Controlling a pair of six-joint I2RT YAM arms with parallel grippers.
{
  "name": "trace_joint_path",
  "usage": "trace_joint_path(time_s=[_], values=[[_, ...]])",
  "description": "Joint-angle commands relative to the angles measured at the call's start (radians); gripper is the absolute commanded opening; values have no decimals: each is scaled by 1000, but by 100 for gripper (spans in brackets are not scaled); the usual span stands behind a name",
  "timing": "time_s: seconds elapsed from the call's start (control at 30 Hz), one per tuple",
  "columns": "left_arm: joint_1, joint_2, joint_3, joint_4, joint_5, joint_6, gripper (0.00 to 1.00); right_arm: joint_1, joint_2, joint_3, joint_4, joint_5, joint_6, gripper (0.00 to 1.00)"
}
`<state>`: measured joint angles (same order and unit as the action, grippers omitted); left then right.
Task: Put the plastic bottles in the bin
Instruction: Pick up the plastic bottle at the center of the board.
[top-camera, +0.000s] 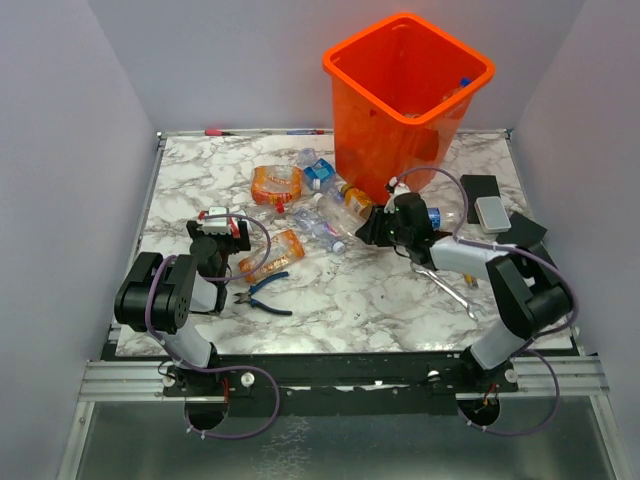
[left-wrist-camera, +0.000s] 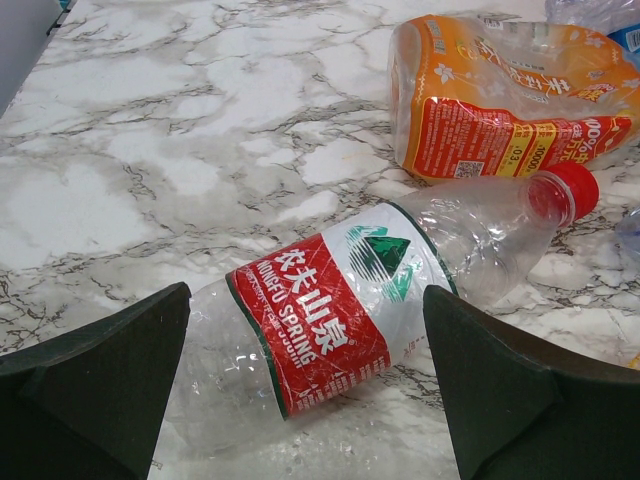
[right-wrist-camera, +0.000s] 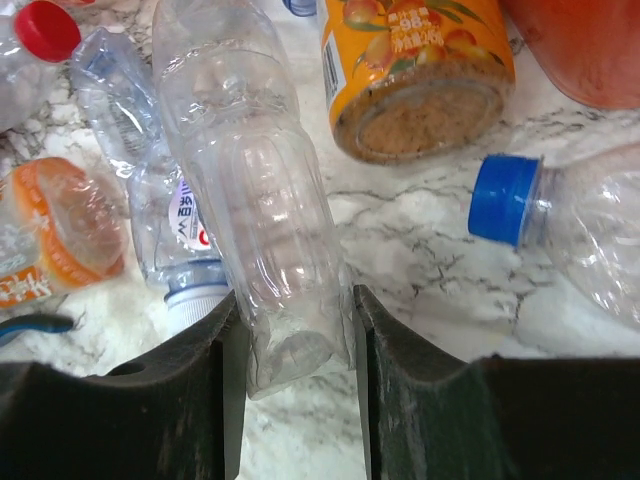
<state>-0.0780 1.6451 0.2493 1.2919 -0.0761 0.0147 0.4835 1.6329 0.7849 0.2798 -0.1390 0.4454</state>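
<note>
Several crushed bottles (top-camera: 277, 183) on the marble table (top-camera: 350, 300), just in front of the orange bin (top-camera: 380, 140), with orange, blue or red labels. Pinched near its base by the right gripper (right-wrist-camera: 295, 320), fingers tight on both sides: a clear bottle (right-wrist-camera: 250, 180), ribbed and plain, flat on the table. Between the wide-spread fingers of the left gripper (left-wrist-camera: 305, 292): a crumpled red-label bottle (left-wrist-camera: 330, 300), red cap, on its side.

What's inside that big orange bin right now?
Inside the orange bin, at least one clear bottle with a blue cap shows against the far right inner wall. The bin's near wall covers the lower part and floor, so anything lying deeper cannot be seen.
</note>
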Motion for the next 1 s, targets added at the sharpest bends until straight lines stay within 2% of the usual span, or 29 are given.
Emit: trace_joint_path(time_s=[0.0,0.2,0.33,0.43,0.53,0.6,0.7,0.73,0.8,0.83,0.87,0.97], values=[[1,5,5,13,-14,-10,99,9,-199,-50,-63,5,4,27],[1,6,8,12,-19,-9,99,9,-477,-143,-155,-36,21,25],[0,-17,15,-18,-140,-61,99,10,-636,-191,-212,-70,49,26],[-15,-130,43,-164,-246,-83,99,10,-713,-215,-230,-80,69,26],[-21,-268,59,-279,-288,-96,99,9,-744,-215,-248,-84,76,26],[-27,-379,61,-345,-356,-151,99,10,-758,-207,-262,-94,75,25],[-25,-560,90,-497,-503,-370,99,11,-777,-192,-275,-109,77,25],[-27,-624,108,-613,-577,-561,99,11,-786,-187,-277,-116,79,25],[4,-764,186,-986,-645,-887,99,11,-807,-185,-277,-138,89,25],[37,-810,192,-1038,-592,-955,99,12,-816,-187,-274,-155,99,25],[60,-848,180,-1022,-500,-994,99,11,-826,-192,-263,-175,112,25],[8,-859,231,-1026,-262,-1044,99,12,-872,-251,-158,-245,191,25]])
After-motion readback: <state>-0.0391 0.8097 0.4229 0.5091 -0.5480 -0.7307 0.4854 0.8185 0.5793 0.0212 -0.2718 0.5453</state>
